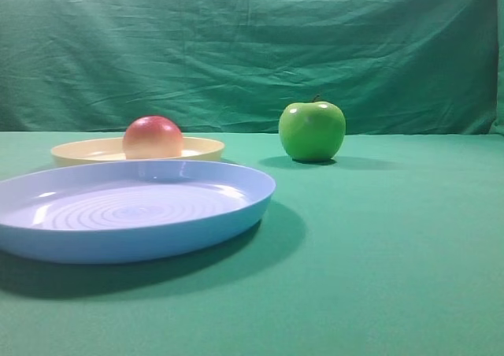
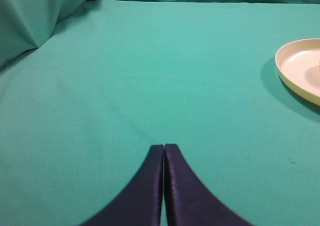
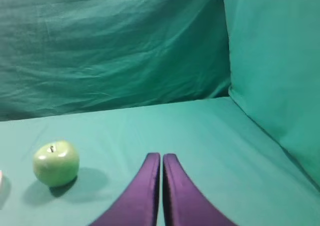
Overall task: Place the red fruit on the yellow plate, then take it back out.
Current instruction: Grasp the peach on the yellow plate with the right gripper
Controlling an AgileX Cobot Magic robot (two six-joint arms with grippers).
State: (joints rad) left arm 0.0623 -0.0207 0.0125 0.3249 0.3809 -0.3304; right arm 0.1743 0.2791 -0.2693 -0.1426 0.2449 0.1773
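The red fruit [image 1: 153,138], round and fading to orange below, appears to rest on the pale yellow plate [image 1: 201,146] at the back left, behind the blue plate. A part of the yellow plate [image 2: 296,66] also shows at the right edge of the left wrist view. My left gripper [image 2: 164,146] is shut with nothing in it, over bare green cloth well left of that plate. My right gripper [image 3: 161,155] is shut and empty too, over the cloth to the right of the green apple [image 3: 56,163]. Neither gripper shows in the exterior high view.
A large light-blue plate [image 1: 236,208] with concentric rings lies at the front left. The shiny green apple [image 1: 312,130] stands at mid-table, right of the yellow plate. Green cloth covers the table and hangs as a backdrop behind and at both sides.
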